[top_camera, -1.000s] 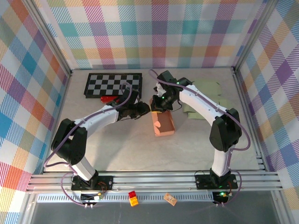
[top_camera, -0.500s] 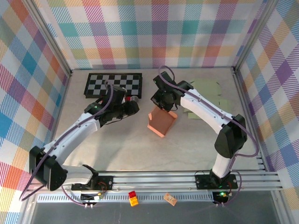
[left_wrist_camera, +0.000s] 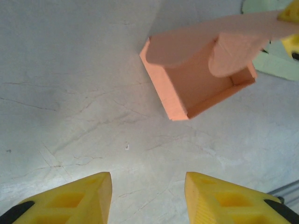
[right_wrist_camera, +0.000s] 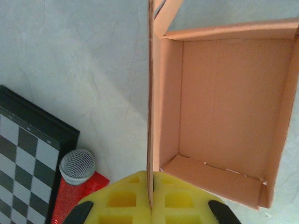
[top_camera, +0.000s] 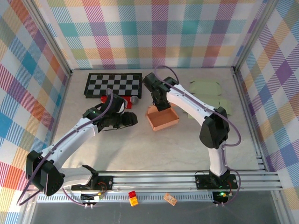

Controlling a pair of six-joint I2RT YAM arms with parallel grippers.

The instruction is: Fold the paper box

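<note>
The orange paper box [top_camera: 163, 118] sits flat on the table with its open side up. In the right wrist view its empty inside [right_wrist_camera: 224, 107] shows, and its upright lid flap [right_wrist_camera: 150, 93] runs edge-on into my right gripper [right_wrist_camera: 150, 205], which is shut on that flap. From above, the right gripper [top_camera: 158, 105] is over the middle of the box's back edge. My left gripper [top_camera: 130, 120] is left of the box and apart from it. Its yellow fingers [left_wrist_camera: 88, 196] stand open over bare table, with the box [left_wrist_camera: 196, 84] ahead of them.
A black-and-white chessboard [top_camera: 113, 84] lies at the back left. A silver-headed microphone [right_wrist_camera: 77, 166] on a red item [top_camera: 112, 99] lies between the board and the box. Flat green paper sheets [top_camera: 208, 87] lie at the back right. Plaid walls enclose the table.
The box has turned clockwise, its open side still up. My left gripper has backed away to the left and opened wider. My right gripper shifted slightly right and back, holding the flap.
</note>
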